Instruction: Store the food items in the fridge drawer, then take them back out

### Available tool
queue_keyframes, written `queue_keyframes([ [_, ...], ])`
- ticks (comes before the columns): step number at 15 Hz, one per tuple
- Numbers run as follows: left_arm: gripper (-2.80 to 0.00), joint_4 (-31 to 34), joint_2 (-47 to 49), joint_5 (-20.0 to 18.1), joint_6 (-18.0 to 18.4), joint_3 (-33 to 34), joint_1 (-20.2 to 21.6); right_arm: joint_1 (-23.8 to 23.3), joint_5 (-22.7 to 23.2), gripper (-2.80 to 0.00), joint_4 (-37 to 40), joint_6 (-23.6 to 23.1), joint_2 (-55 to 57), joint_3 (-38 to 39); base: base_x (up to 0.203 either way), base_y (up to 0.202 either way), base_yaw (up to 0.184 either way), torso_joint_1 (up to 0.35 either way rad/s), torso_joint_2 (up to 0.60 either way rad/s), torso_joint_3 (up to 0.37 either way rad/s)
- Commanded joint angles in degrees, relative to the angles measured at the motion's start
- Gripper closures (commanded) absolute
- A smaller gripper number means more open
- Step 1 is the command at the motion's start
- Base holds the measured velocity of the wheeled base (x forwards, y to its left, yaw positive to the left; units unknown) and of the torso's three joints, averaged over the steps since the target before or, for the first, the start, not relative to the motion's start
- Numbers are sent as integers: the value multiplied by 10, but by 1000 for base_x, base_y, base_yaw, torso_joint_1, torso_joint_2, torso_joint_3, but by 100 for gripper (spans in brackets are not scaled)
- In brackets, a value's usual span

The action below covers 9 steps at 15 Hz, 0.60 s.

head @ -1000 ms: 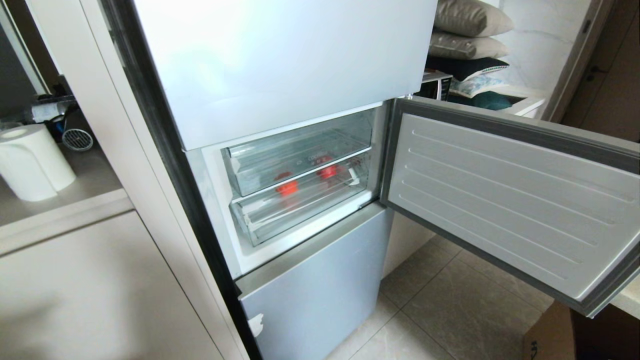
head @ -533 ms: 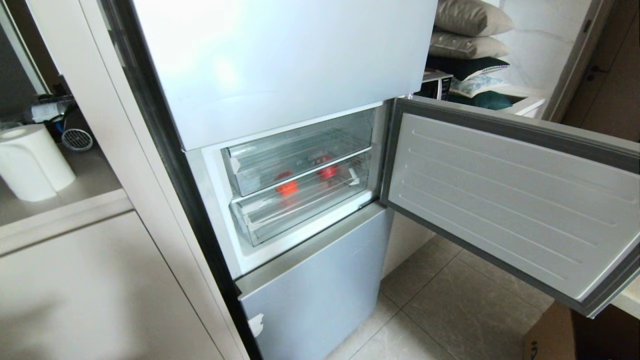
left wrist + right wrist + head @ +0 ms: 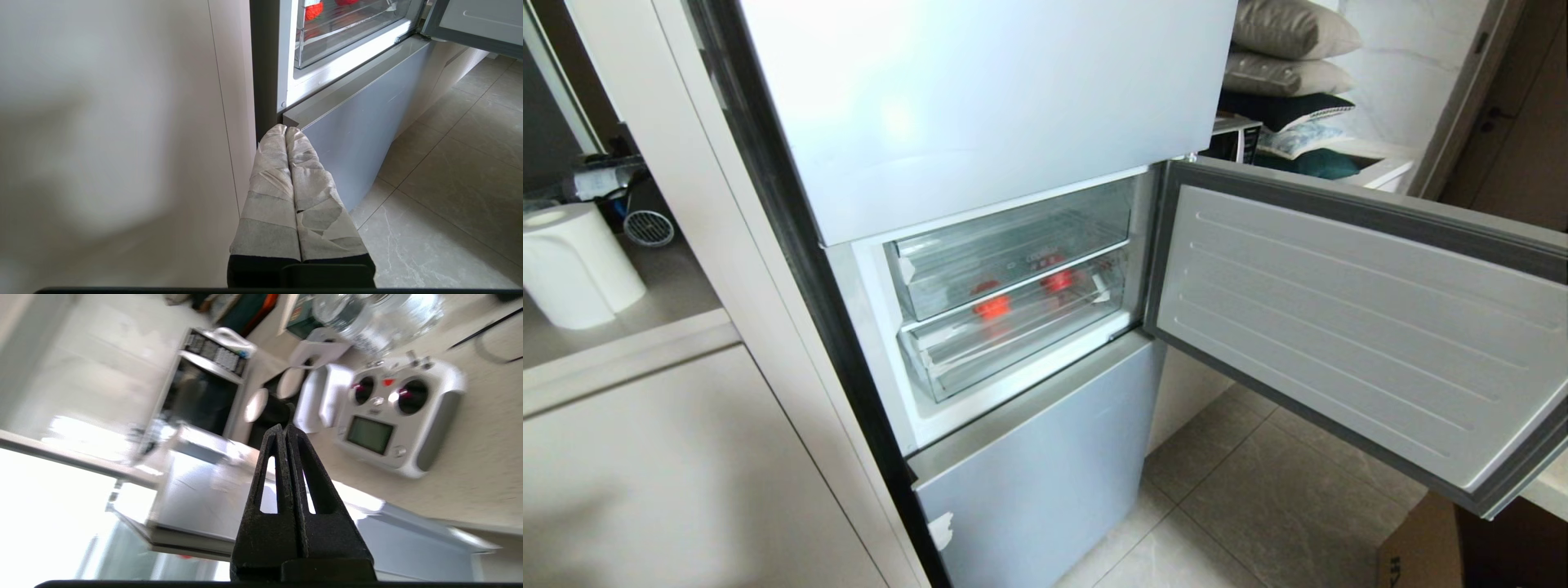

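With the fridge [image 3: 980, 106] middle door [image 3: 1356, 327] swung wide to the right, I see two clear drawers stacked in the open compartment. Both drawers are pushed in; the fridge drawer [image 3: 1013, 335] is the lower, deeper one, below the shallower upper drawer [image 3: 1013, 253]. Two red food items [image 3: 992, 305] show through the clear plastic, one toward the left and one [image 3: 1058, 281] further right; I cannot tell for certain which drawer holds them. Neither arm appears in the head view. My left pincer [image 3: 286, 130] is clenched, its tape-wrapped fingers [image 3: 269, 192] pressed together and holding nothing, low beside the fridge's black side edge, near the grey bottom door [image 3: 359, 134]. My right pincer [image 3: 284, 428] is also clenched and empty, raised over a counter [image 3: 482, 465] carrying a white remote controller [image 3: 392, 416] and a clear bottle [image 3: 376, 314]. A paper towel roll [image 3: 572, 261] stands on the counter left of the fridge.
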Motion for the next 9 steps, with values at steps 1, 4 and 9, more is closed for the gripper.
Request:
queue_keyframes([
  [1,0,0,0,0,0,0,0,-9,13,0,-5,35,28,-31,0,0,0,0,0,0],
  [4,0,0,0,0,0,0,0,-14,21,0,-4,51,62,-76,0,0,0,0,0,0],
  [9,0,0,0,0,0,0,0,-15,155,0,4,105,128,-136,0,0,0,0,0,0],
])
